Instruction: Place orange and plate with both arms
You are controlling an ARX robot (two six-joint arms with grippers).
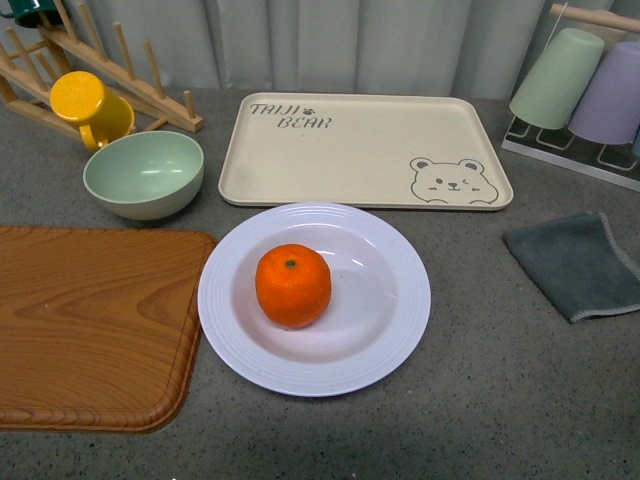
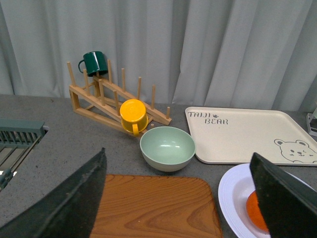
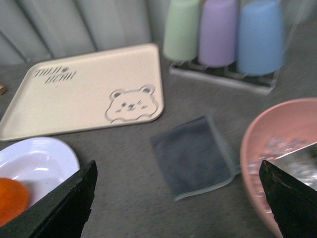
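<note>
The orange sits in the white plate on the grey counter, in front of the beige bear tray. Neither arm shows in the front view. My left gripper is open and empty above the wooden board; the plate and part of the orange show beside one finger. My right gripper is open and empty over bare counter near a grey cloth; the plate and the orange show at the view's edge.
A pale green bowl, a yellow mug and a wooden rack stand back left. A wooden board lies left of the plate, the grey cloth right. Cups hang back right. A pink bowl shows in the right wrist view.
</note>
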